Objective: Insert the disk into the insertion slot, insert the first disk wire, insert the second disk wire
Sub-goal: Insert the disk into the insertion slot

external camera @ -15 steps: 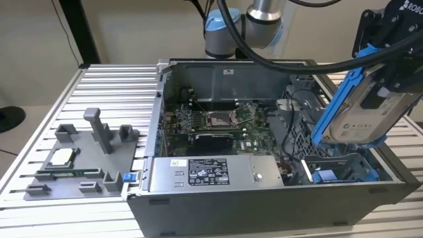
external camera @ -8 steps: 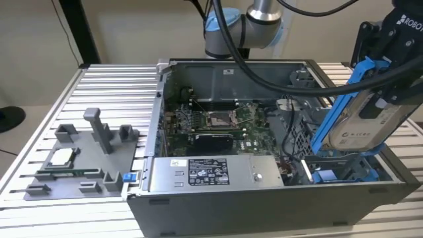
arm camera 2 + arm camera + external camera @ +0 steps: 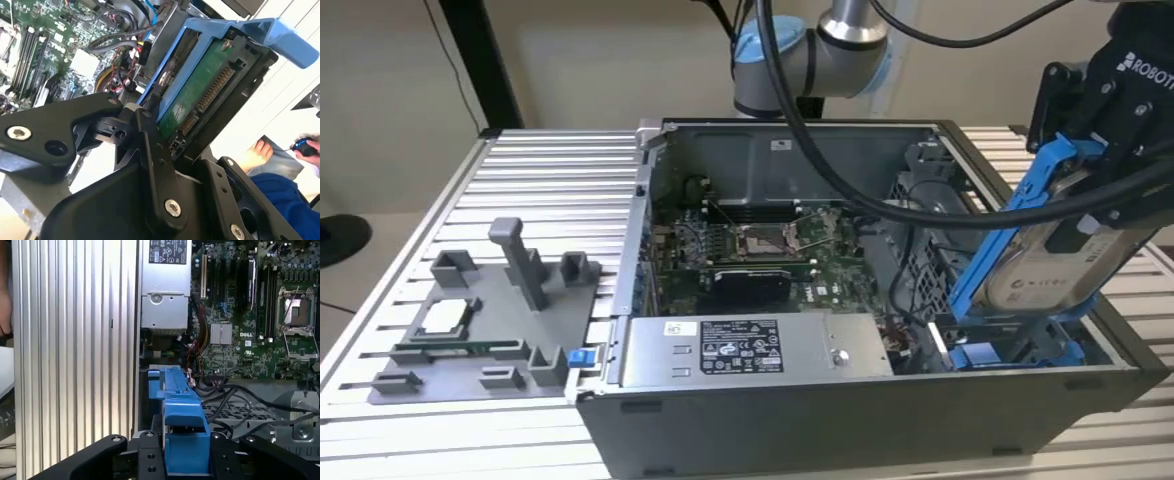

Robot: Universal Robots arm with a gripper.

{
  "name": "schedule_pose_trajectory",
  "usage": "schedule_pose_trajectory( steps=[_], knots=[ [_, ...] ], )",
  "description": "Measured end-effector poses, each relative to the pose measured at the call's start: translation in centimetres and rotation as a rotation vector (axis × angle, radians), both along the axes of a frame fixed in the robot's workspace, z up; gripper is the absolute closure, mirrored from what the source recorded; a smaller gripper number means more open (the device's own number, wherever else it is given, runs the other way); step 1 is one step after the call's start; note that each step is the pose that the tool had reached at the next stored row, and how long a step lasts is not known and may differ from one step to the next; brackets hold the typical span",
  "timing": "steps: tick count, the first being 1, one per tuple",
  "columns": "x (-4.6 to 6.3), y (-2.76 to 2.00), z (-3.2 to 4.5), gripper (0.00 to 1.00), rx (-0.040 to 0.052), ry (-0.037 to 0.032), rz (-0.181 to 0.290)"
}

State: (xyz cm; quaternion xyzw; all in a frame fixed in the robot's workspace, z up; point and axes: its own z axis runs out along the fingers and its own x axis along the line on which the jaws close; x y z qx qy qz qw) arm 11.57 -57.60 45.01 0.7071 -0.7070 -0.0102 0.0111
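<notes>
Fingers (image 3: 150, 145) clamp the tilted disk (image 3: 1047, 268) at the insertion slot (image 3: 1014, 352), cables (image 3: 907, 214) and power-supply box (image 3: 747, 350) beside.

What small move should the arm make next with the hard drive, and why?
Probably ease the tilted hard drive down into the slot: the gripper is shut on it, its lower end is at the slot, and its upper end stands above the case.
</notes>
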Motion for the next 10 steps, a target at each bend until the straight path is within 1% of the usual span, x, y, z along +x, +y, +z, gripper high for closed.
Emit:
schedule_pose_trajectory(
  steps=[10],
  knots=[
    [0.4,-0.01,-1.83,1.00,0.0000,-0.0002,0.001]
  ],
)
